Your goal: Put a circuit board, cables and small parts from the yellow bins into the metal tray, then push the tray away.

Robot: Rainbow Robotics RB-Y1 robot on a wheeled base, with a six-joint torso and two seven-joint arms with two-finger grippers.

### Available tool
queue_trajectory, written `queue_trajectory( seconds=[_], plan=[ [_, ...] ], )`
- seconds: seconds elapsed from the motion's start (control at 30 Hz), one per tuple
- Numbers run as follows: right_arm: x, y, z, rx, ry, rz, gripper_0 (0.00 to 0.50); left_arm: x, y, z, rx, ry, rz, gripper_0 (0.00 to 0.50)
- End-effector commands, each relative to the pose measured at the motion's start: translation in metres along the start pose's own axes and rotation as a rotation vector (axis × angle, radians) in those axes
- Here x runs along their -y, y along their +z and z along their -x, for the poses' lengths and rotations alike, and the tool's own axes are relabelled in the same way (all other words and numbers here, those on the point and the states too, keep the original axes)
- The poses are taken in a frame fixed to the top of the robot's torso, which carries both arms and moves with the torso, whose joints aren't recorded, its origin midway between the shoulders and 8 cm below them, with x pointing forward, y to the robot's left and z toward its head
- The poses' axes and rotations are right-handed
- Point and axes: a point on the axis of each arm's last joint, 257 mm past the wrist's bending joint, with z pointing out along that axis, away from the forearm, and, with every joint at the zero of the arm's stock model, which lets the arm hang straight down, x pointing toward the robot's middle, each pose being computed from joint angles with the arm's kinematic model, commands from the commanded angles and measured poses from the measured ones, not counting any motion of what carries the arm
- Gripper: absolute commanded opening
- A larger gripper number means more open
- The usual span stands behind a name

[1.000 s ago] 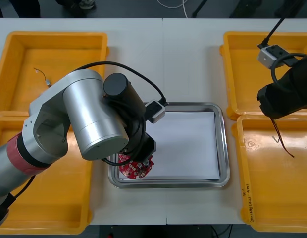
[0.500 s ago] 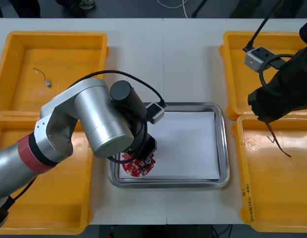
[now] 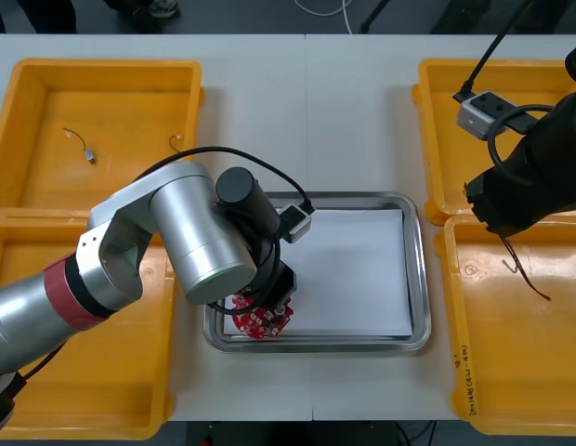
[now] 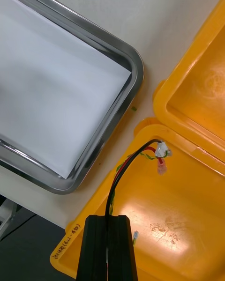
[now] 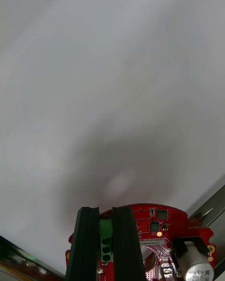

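A round red circuit board (image 3: 260, 319) hangs low over the near left corner of the metal tray (image 3: 416, 279). My left gripper (image 3: 269, 299) is shut on it; in the left wrist view the fingers (image 5: 87, 243) pinch the green connector on the circuit board (image 5: 159, 225) above the tray's white inside (image 5: 112, 98). My right gripper (image 3: 500, 223) is over the rim between the two right yellow bins, shut on a black cable with red and green-yellow strands. In the right wrist view the cable (image 4: 129, 164) rises from the gripper (image 4: 108, 222) and ends in a white plug (image 4: 162, 150).
The far left yellow bin (image 3: 28, 130) holds small metal parts (image 3: 82, 147). The near right yellow bin (image 3: 511, 409) lies under the hanging cable. The tray's corner (image 4: 133, 70) lies close to the right bins. Shoes show beyond the table's far edge.
My left gripper has lowered the circuit board toward the tray's near left corner. My right gripper has lifted the cable and shifted slightly left over the near right bin.
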Motion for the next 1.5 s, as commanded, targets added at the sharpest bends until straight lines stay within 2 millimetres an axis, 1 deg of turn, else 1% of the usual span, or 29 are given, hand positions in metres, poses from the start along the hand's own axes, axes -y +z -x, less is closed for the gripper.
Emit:
queue_trajectory(
  seconds=[0.03, 0.7, 0.8, 0.87, 0.9, 0.93, 0.97, 1.03, 1.07, 1.1, 1.13, 1.17, 1.5],
  plan=[
    [0.006, -0.015, 0.004, 0.016, -0.058, -0.044, 0.0, -0.009, -0.005, 0.007, 0.016, 0.043, 0.028, 0.0],
    [0.006, -0.016, 0.004, 0.018, -0.057, -0.043, 0.0, -0.019, 0.002, 0.001, 0.013, 0.049, 0.036, 0.0],
    [0.005, -0.015, 0.004, 0.017, -0.061, -0.042, 0.0, -0.018, 0.003, 0.001, 0.015, 0.046, 0.032, 0.005],
    [0.005, -0.015, 0.004, 0.017, -0.061, -0.042, 0.0, -0.017, 0.004, 0.001, 0.016, 0.048, 0.032, 0.019],
    [0.005, -0.015, 0.004, 0.017, -0.061, -0.042, 0.0, -0.018, 0.003, 0.001, 0.017, 0.045, 0.032, 0.042],
    [0.005, -0.016, 0.004, 0.018, -0.061, -0.042, 0.0, -0.017, 0.004, 0.001, 0.017, 0.044, 0.031, 0.136],
    [0.006, -0.015, 0.004, 0.016, -0.06, -0.042, 0.0, -0.017, 0.004, 0.001, 0.017, 0.044, 0.031, 0.163],
    [0.005, -0.016, 0.004, 0.017, -0.06, -0.041, 0.0, -0.019, 0.004, 0.0, 0.017, 0.044, 0.034, 0.283],
    [0.005, -0.015, 0.004, 0.015, -0.061, -0.04, 0.0, -0.019, 0.004, 0.0, 0.017, 0.044, 0.034, 0.362],
    [0.005, -0.016, 0.004, 0.017, -0.061, -0.041, 0.0, -0.019, 0.004, 0.0, 0.017, 0.043, 0.034, 0.388],
    [0.005, -0.015, 0.004, 0.015, -0.061, -0.039, 0.0, -0.018, 0.004, 0.0, 0.016, 0.043, 0.033, 0.458],
    [0.005, -0.015, 0.004, 0.016, -0.06, -0.04, 0.0, -0.018, 0.004, -0.001, 0.015, 0.043, 0.033, 0.498],
    [0.006, -0.015, 0.004, 0.016, -0.06, -0.042, 0.0, -0.018, 0.001, 0.002, 0.021, 0.04, 0.031, 0.5]
  ],
)
